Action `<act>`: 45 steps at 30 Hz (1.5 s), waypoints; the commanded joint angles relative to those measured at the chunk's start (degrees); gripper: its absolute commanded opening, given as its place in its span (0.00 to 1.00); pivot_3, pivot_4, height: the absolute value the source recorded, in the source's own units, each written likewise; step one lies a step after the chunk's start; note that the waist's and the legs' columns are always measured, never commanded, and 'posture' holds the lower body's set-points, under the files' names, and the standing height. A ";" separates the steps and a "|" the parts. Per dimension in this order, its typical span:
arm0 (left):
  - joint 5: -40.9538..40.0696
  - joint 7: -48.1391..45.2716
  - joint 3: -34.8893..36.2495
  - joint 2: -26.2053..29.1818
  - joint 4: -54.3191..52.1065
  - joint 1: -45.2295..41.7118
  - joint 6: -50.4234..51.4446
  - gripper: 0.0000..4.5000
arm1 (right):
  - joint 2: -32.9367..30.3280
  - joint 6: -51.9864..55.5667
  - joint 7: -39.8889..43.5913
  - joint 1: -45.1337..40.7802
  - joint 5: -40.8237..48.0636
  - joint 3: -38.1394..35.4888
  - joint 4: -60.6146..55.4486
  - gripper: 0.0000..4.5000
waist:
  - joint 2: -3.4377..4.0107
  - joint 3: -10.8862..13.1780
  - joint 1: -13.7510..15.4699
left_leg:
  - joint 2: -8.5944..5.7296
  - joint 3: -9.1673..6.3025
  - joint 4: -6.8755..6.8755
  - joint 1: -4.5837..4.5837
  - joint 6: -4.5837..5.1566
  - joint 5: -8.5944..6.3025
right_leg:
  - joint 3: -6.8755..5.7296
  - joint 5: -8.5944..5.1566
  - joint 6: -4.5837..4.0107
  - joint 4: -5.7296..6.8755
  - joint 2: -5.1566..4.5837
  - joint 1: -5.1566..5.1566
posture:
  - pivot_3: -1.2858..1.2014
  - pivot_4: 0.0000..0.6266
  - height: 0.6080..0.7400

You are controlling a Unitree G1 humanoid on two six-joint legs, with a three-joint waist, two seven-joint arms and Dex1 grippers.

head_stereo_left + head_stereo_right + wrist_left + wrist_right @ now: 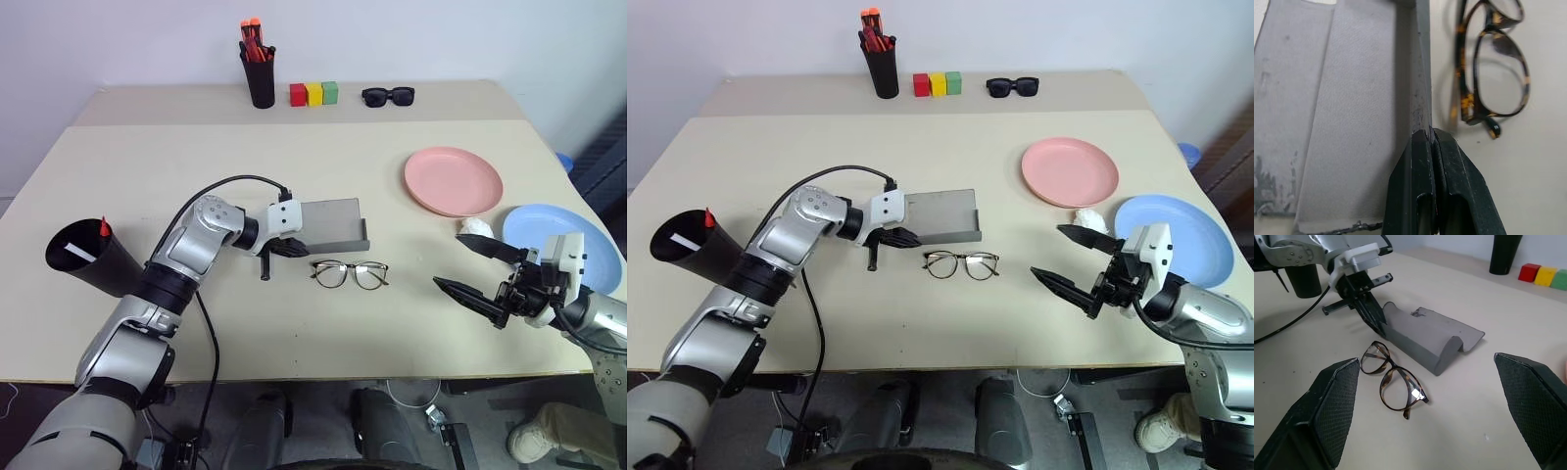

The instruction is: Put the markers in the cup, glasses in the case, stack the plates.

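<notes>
while our left jaws (1430, 142) pinch shut on the near wall of the case (328, 227), the right jaws (468, 269) hang wide open and empty beside the glasses (351, 273), which lie on the bench (147, 176) just in front of the case. we judge them light, thin and fragile; best pinched gently at the bridge.
</notes>
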 commanded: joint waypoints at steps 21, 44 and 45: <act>-1.47 -1.22 4.47 1.26 -0.25 -2.63 -3.27 0.40 | -0.74 -4.51 -2.24 1.96 -7.98 3.26 -1.46 1.00 | 0.00 0.00 -0.12 | 0.01 -0.01 0.22 -0.01 0.02 -0.02 | 0.00 -0.01 0.01 0.15 0.00 0.01 | 0.52 0.24 1.00; -16.98 3.94 10.59 11.23 -43.48 19.45 22.51 0.40 | -0.58 -2.20 4.38 -31.04 -29.62 34.81 17.74 1.00 | 0.03 0.04 -0.37 | 0.02 0.01 0.36 -0.02 0.08 -0.06 | 0.02 -0.04 0.02 0.15 -0.04 0.04 | 0.52 0.24 1.00; -17.01 4.84 10.46 11.32 -44.68 19.98 23.12 0.40 | -0.06 -1.97 3.85 -32.05 -30.36 35.25 17.55 1.00 | 0.03 0.04 -0.47 | 0.02 0.01 0.32 -0.03 0.08 -0.06 | 0.02 -0.04 0.02 0.16 -0.03 0.00 | 0.52 0.24 1.00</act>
